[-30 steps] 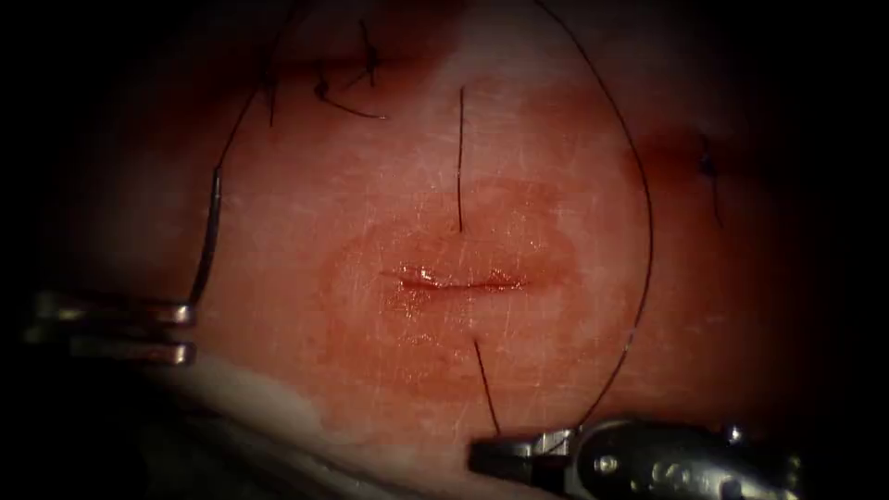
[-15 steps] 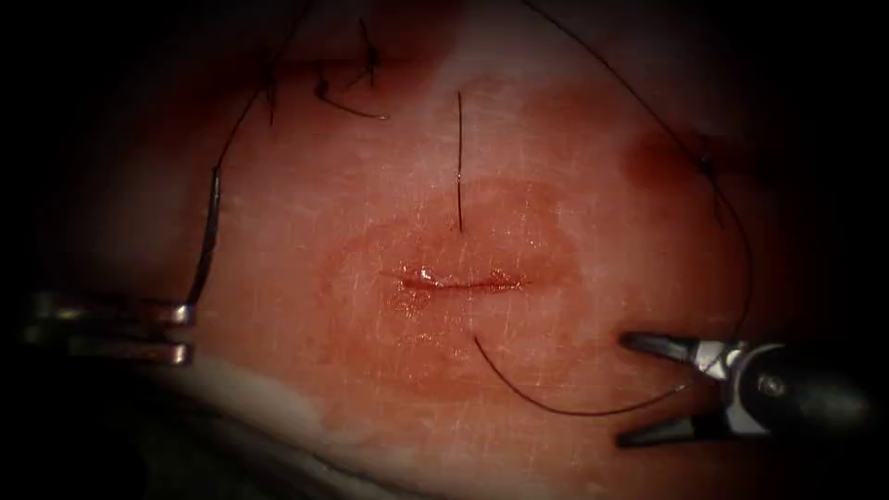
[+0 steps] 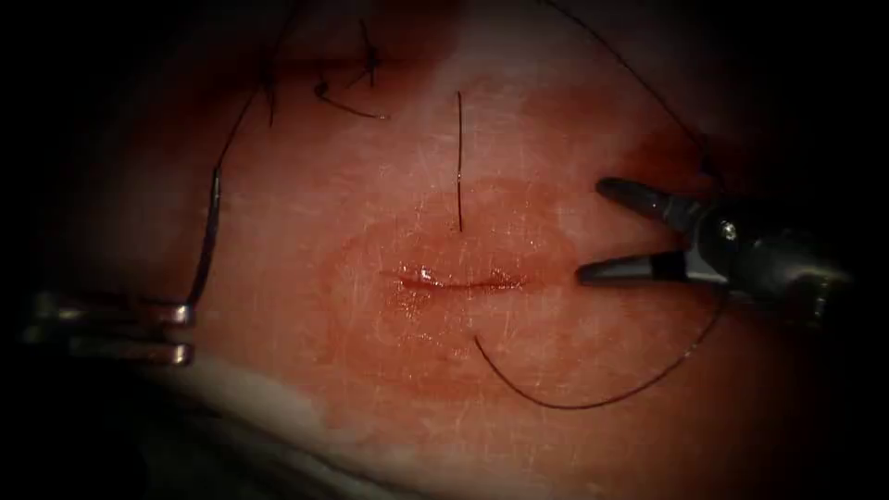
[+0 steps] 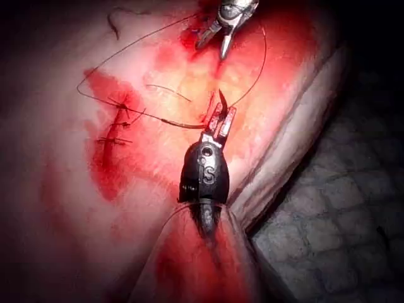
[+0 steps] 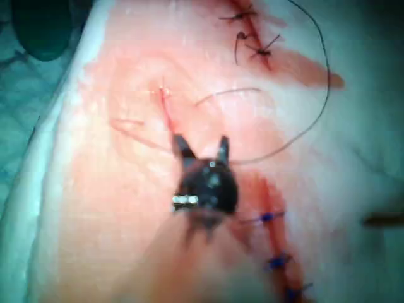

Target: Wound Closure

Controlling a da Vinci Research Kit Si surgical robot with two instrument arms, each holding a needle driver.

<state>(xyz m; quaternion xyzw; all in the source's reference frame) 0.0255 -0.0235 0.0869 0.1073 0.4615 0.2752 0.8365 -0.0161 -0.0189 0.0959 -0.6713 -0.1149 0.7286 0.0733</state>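
Pork-belly tissue (image 3: pixel 306 231), wetted with red fluid (image 3: pixel 444 306) around the short horizontal cut (image 3: pixel 454 281), is forming the working surface. The left tool (image 3: pixel 185 333) is lying well to the left of the cut; in the left wrist view its jaws are closing on the needle (image 3: pixel 206 243) near one end of the curve, and the rest of the needle is arching free above the tool, outside the tissue. The thread (image 3: pixel 593 400) is trailing from the needle's far end up and around, then sweeping below the right tool and entering the tissue just below the cut. The thread's short tail is standing above the cut.

The right tool (image 3: pixel 588 231) is sitting just right of the cut with jaws spread wide, holding nothing. Over the last second it has let go of the thread and has been travelling from the near edge of the tissue up to the level of the cut.

Judgement: the stitch is passed and thread handling is in hand. The next move calls for a fresh grasp on the thread, with the needle kept clear.
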